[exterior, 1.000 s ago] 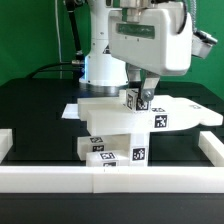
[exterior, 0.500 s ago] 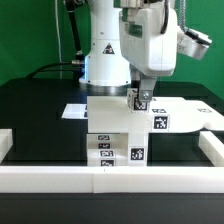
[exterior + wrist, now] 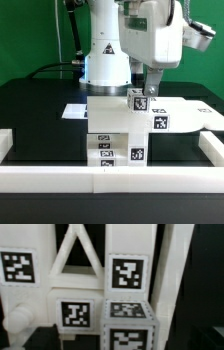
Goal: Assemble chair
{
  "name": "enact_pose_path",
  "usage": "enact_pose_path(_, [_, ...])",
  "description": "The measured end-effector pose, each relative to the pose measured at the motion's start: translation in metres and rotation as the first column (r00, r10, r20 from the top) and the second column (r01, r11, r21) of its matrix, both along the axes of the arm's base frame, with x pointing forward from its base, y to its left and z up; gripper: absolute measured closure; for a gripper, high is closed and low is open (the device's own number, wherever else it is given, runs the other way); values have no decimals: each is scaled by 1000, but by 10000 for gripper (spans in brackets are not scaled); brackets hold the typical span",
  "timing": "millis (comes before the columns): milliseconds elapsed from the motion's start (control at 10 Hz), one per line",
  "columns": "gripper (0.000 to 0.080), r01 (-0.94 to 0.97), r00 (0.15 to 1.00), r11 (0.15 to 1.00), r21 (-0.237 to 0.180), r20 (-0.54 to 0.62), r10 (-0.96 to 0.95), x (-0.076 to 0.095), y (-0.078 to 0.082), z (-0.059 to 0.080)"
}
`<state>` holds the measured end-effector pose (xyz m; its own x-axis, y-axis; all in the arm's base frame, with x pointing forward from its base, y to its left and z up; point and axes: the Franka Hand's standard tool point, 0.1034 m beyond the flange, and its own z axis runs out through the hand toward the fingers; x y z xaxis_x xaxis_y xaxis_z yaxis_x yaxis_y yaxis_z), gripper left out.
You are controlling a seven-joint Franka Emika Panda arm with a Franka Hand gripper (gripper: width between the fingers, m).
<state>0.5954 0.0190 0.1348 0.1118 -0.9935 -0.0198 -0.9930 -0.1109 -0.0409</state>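
1. The chair stands partly assembled on the counter, against the border rail.
2. Gripper jaws stand open above it, holding nothing.
3. Remaining parts: cannot tell.

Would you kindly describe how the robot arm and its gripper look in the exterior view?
The arm is glossy white with rounded, bulky shells; its lower segment bears a small triangular mark. A boxy pale-grey housing sits at the wrist, and dark cables run behind it. The gripper ends in slim silver-grey fingers with black tips.
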Motion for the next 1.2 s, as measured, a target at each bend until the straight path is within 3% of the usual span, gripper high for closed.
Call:
enact_pose_path(400, [150, 53, 998, 998, 32, -15, -53, -20, 24, 7])
enact_pose_path(800, [150, 6, 1000, 1000, 26, -18, -5, -21, 21, 3])
enact_pose_path(1000, [150, -220, 975, 975, 21, -17, 220, -23, 21, 2])
enact_pose_path(1200, [150, -449, 893, 893, 18, -1, 449, -24, 24, 4])
